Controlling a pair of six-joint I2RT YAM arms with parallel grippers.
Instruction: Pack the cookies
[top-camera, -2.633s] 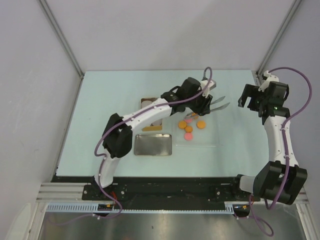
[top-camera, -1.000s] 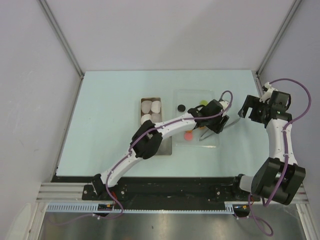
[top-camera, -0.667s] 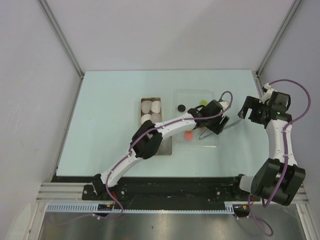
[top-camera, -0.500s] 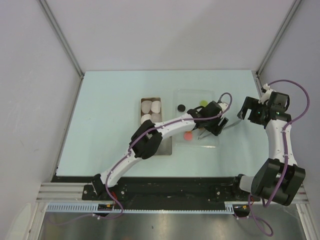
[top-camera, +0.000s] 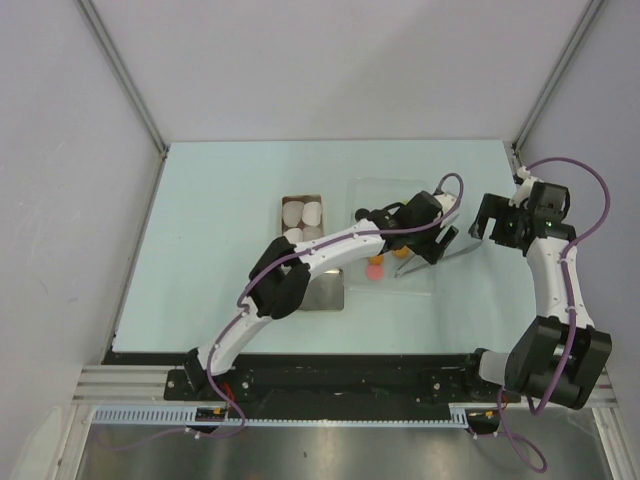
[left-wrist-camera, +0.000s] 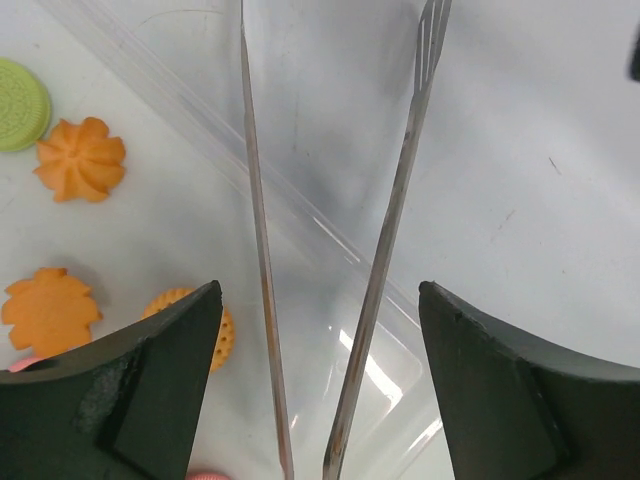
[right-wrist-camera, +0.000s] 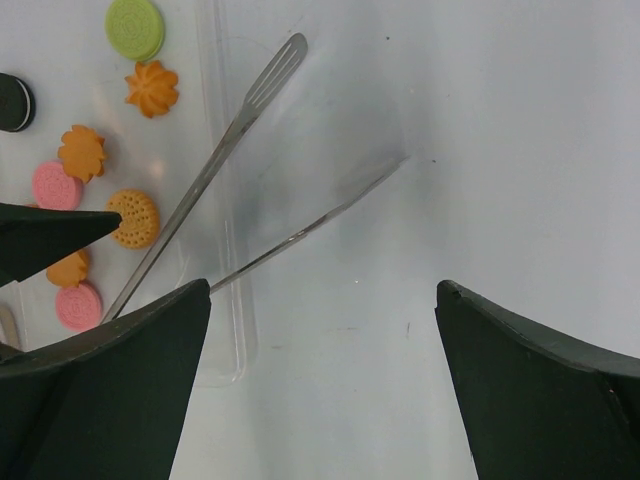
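Note:
The cookies lie in a clear plastic tray (right-wrist-camera: 225, 330): a green one (right-wrist-camera: 135, 27), a black one (right-wrist-camera: 12, 102), orange ones (right-wrist-camera: 152, 88) and pink ones (right-wrist-camera: 55, 185). Metal tongs (left-wrist-camera: 395, 200) rest across the tray's right edge. My left gripper (left-wrist-camera: 320, 290) hangs over the tongs, open, with both jaws standing clear of the tong arms. In the top view it is at the tray's right side (top-camera: 440, 243). My right gripper (right-wrist-camera: 322, 290) is open and empty over bare table right of the tray, seen in the top view (top-camera: 490, 220).
A brown box holding white paper cups (top-camera: 302, 212) sits left of the tray. A metal tin (top-camera: 328, 292) lies below it, partly under my left arm. The table's right edge and a corner post stand close behind my right arm.
My left gripper's jaws have spread wider and come off the tongs, which now lie on the tray edge. The left wrist has moved lower. My right gripper edged a little left.

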